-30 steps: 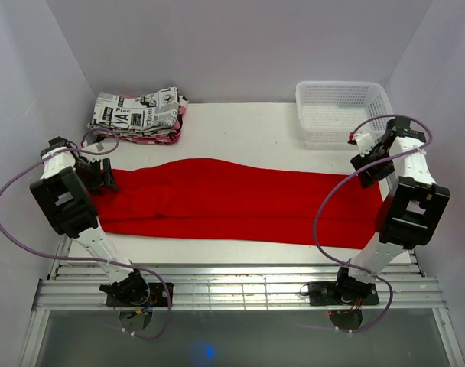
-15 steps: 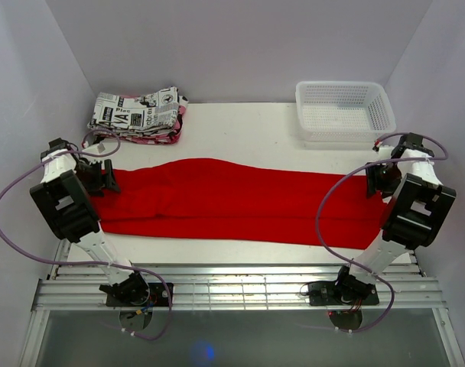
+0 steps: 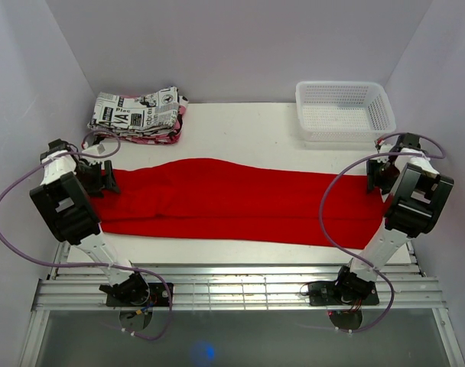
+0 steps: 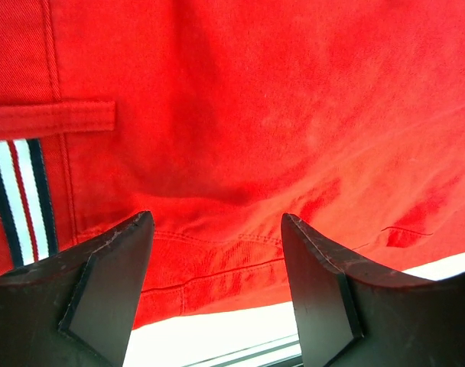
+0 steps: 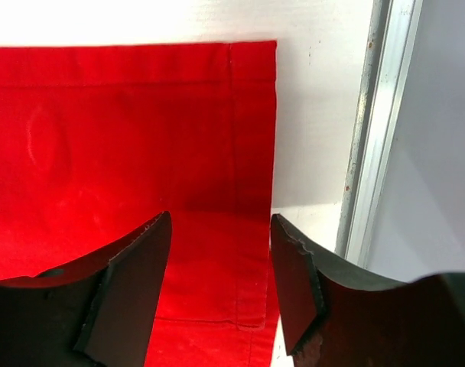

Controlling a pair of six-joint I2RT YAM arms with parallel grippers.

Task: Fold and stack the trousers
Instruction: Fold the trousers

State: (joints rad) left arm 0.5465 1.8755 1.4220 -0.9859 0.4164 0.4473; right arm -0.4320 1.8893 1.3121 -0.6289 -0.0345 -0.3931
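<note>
Lengthwise across the white table point(image 3: 240, 126) the red trousers point(image 3: 232, 199) lie flat, waist to the left and hems to the right. The left gripper point(image 4: 217, 222) hangs over the waist end, jaws spread wide and holding nothing. The right gripper point(image 5: 221, 220) hangs over the hem corner, equally wide and empty.

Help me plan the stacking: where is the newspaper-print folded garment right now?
In the top view, the newspaper-print garment lies at the far left corner of the table, just beyond the red trousers and the left gripper.
</note>
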